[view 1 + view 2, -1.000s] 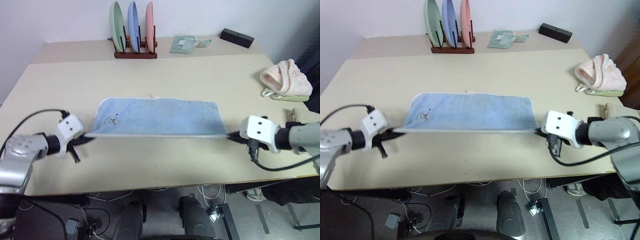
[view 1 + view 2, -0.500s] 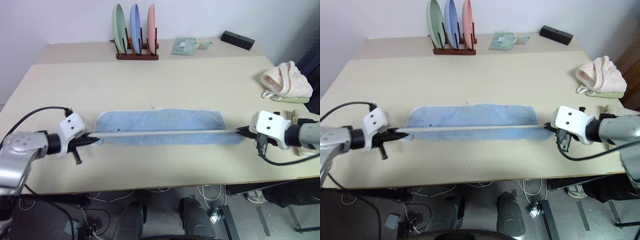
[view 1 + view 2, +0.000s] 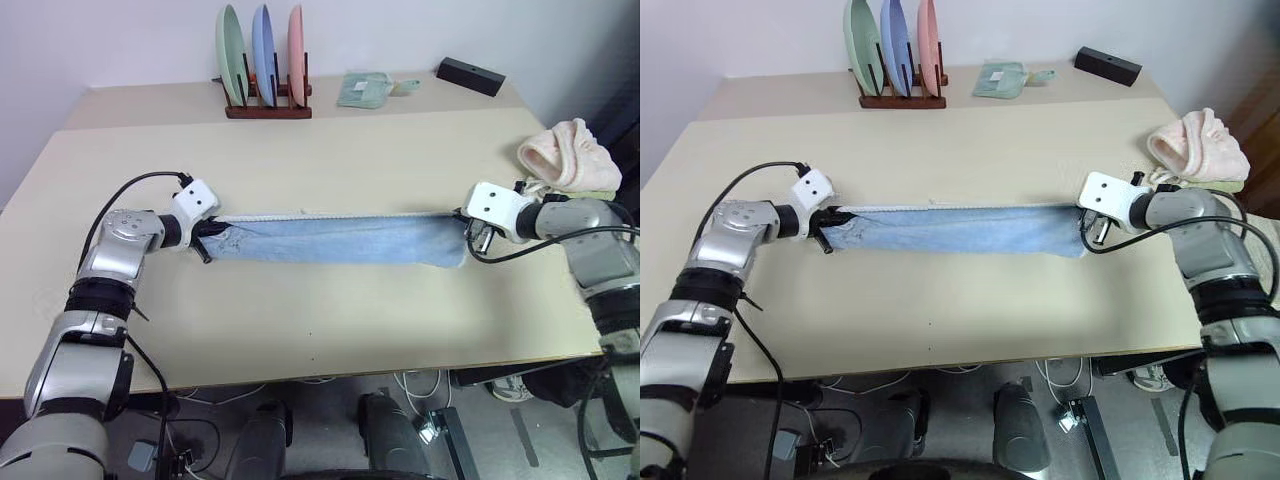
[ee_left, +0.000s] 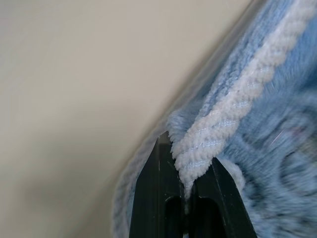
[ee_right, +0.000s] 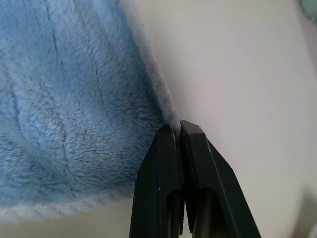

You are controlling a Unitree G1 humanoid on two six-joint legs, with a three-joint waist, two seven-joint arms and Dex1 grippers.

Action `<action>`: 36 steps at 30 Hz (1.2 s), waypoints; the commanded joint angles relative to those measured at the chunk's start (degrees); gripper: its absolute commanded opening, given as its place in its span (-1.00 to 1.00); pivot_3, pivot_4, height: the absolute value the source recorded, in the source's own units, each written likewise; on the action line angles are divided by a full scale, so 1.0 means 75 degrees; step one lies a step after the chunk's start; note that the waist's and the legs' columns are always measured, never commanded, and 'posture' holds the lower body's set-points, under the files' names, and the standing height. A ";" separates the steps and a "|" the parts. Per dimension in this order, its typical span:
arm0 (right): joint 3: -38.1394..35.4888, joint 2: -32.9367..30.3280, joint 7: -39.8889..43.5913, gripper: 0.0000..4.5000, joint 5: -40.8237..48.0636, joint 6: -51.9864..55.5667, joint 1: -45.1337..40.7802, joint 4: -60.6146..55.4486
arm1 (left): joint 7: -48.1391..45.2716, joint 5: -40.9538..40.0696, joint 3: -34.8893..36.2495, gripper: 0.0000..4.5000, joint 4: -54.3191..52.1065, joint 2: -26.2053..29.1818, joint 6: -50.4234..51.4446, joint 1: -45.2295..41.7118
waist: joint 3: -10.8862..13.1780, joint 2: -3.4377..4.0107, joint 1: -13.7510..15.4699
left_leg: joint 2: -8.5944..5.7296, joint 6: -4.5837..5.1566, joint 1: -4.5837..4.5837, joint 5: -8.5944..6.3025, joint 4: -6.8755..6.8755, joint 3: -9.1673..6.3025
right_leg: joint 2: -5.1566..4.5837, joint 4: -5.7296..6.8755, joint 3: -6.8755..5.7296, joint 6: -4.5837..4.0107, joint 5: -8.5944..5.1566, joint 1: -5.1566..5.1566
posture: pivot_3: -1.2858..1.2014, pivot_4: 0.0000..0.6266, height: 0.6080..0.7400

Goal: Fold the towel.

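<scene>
- Beige table carried the light blue towel, lying well in front of the plate rack.
- Left gripper and right gripper each pinched a towel corner, jaws pressed tight.
- First fold looked nearly laid; further folds seemed left.

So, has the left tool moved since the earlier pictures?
Yes. The left tool, shut on the towel, has gone forward over the table, away from its near edge and toward the plate rack.

Silver-grey jointed arms, white wrist blocks, black cables, black pincer fingers.
</scene>
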 commanded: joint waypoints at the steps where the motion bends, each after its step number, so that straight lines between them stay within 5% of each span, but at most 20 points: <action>1: -0.0035 0.0138 -0.0233 -0.97 -0.0196 -0.0508 -0.0431 0.0705 | 0.0018 0.0256 0.0021 -1.00 0.0726 0.0051 -0.0368 -0.0294 | 0.0000 0.0001 -0.0001 | 0.0000 0.0000 0.0000 0.0000 0.0000 0.0000 | 0.0000 0.0001 0.0001 0.0000 0.0000 0.0000 | 0.03 -0.52 1.00; 5: -0.0062 0.0249 -0.0295 -0.97 -0.0226 -0.0751 -0.0541 0.1064 | -0.0065 0.0180 0.0133 -1.00 0.0990 0.0001 -0.0421 -0.0372 | -0.0001 0.0001 -0.0001 | -0.0001 0.0000 0.0000 0.0000 0.0004 0.0000 | 0.0000 0.0006 0.0001 0.0000 0.0000 0.0000 | 0.03 -0.52 1.00; 8: -0.0135 0.0258 -0.0303 -0.61 -0.0175 -0.0731 -0.0583 0.1094 | -0.0131 0.0048 0.0293 -0.60 0.0951 0.0034 -0.0363 -0.0335 | -0.0001 0.0002 -0.0009 | -0.0001 0.0000 0.0000 0.0000 0.0005 0.0000 | 0.0000 0.0007 0.0001 0.0000 0.0000 0.0000 | 0.03 -0.52 1.00; 14: -0.0476 0.0013 -0.0729 0.68 -0.0121 -0.0631 -0.0428 0.0462 | -0.0006 -0.0373 0.0915 0.66 0.0339 0.0217 0.0107 -0.0033 | 0.0000 0.0002 -0.0022 | 0.0000 0.0000 0.0001 0.0000 0.0003 -0.0001 | 0.0000 0.0009 0.0001 0.0001 0.0000 -0.0002 | 0.03 -0.52 1.00; 27: -0.1631 -0.0336 -0.0830 0.68 0.0334 0.1091 0.1759 -0.2881 | 0.0503 -0.1994 0.2618 0.66 -0.1583 0.0363 0.3024 0.0787 | -0.0001 0.0002 -0.0002 | -0.0001 -0.0001 -0.0001 0.0000 0.0015 -0.0007 | 0.0000 0.0023 0.0000 0.0002 0.0000 -0.0001 | 0.03 -0.52 1.00; 36: -0.1618 -0.0202 -0.0902 0.68 0.0330 0.1629 0.2025 -0.3591 | -0.0415 -0.1686 0.1875 0.66 -0.1222 0.0787 0.3368 0.0548 | -0.0001 0.0002 0.0009 | 0.0000 -0.0001 0.0000 0.0001 0.0012 -0.0006 | 0.0001 0.0019 0.0000 0.0001 0.0000 -0.0001 | 0.03 -0.52 1.00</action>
